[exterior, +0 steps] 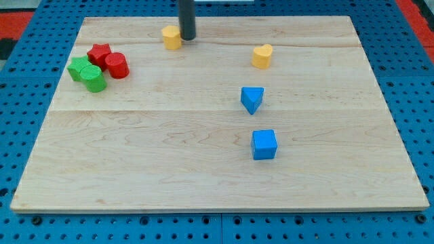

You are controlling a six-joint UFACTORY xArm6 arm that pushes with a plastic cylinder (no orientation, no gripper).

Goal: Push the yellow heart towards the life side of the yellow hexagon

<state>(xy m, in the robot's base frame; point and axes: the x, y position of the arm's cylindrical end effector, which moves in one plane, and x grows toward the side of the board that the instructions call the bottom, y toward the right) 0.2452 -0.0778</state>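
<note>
A yellow heart point(262, 56) lies at the upper right of centre on the wooden board point(203, 156). A yellow hexagon point(171, 37) lies near the view's top, left of centre. My dark rod comes down from the view's top and my tip point(187, 38) rests right against the right side of the yellow hexagon. The heart is well to the right of my tip and a little lower.
A blue triangular block point(251, 99) and a blue cube point(264, 144) lie below the heart. At the left, a red star-like block point(100, 53), a red cylinder point(116, 65), a green star-like block point(80, 68) and a green cylinder point(93, 79) cluster together.
</note>
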